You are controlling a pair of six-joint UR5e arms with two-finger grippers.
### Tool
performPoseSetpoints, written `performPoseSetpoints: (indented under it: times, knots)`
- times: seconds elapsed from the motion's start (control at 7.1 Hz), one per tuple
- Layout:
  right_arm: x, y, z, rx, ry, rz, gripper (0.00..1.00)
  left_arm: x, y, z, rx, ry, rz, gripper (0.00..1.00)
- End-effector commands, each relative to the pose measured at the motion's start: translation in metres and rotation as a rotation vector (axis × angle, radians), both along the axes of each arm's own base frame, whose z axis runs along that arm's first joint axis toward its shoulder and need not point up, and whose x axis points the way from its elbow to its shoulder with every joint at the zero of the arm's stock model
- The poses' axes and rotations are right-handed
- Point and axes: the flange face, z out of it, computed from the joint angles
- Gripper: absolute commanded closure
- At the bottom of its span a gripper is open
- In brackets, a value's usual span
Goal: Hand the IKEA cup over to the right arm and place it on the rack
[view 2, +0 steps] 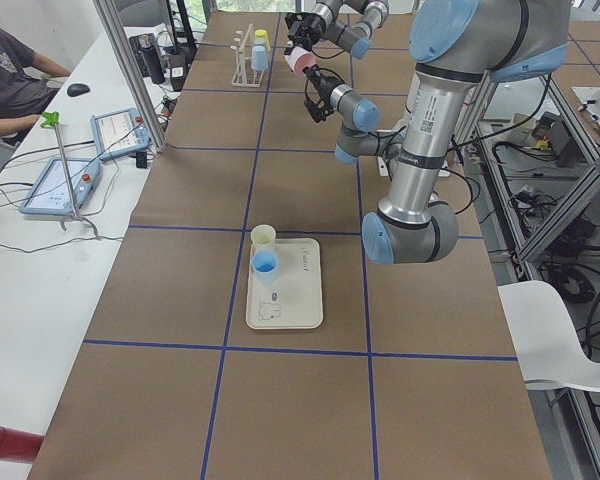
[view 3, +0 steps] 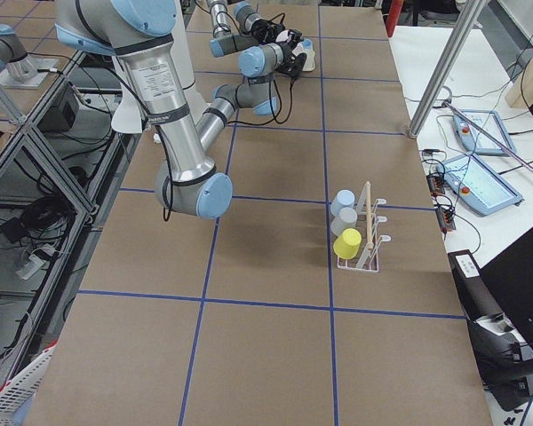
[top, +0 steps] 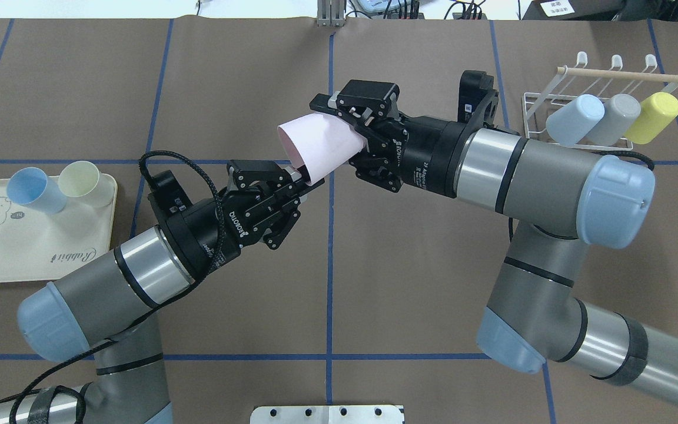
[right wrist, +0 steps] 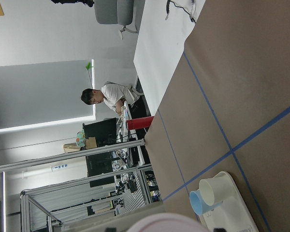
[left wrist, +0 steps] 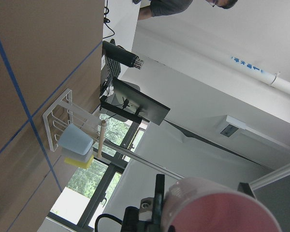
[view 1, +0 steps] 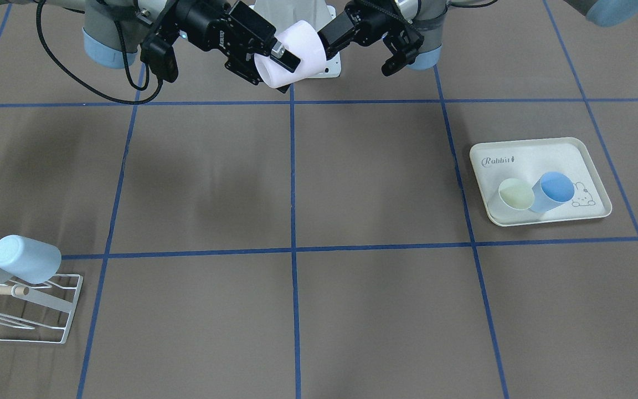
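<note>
Lower left, the white wire rack waits with cups racked; upper centre, the pink IKEA cup hangs midair, pinched by the right gripper for handover; left gripper touches its other end, grip unclear.

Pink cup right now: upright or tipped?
Tipped. The pink cup lies on its side in mid-air, its base end in the right tool and its mouth facing the left tool.

Cream rabbit-print tray on the right of the brown bench, blue cup and pale yellow cup side by side on it
</note>
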Motion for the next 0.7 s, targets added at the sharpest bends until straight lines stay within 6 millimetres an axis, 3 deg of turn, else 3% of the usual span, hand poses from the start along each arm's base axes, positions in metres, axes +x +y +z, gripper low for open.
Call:
performPoseSetpoints:
  times: [0.0,0.28,0.56]
  knots:
    - [0.005,-0.002,0.000,0.010,-0.011,0.011,1.00,0.000,0.001,0.003,0.059,-0.061,-0.052,0.00]
    - [0.011,-0.012,0.004,0.006,-0.003,0.036,1.00,0.000,0.001,0.002,0.061,-0.060,-0.053,0.00]
    - [0.029,-0.047,0.018,0.018,0.062,0.126,1.00,-0.001,-0.001,0.003,0.062,-0.064,-0.055,0.00]
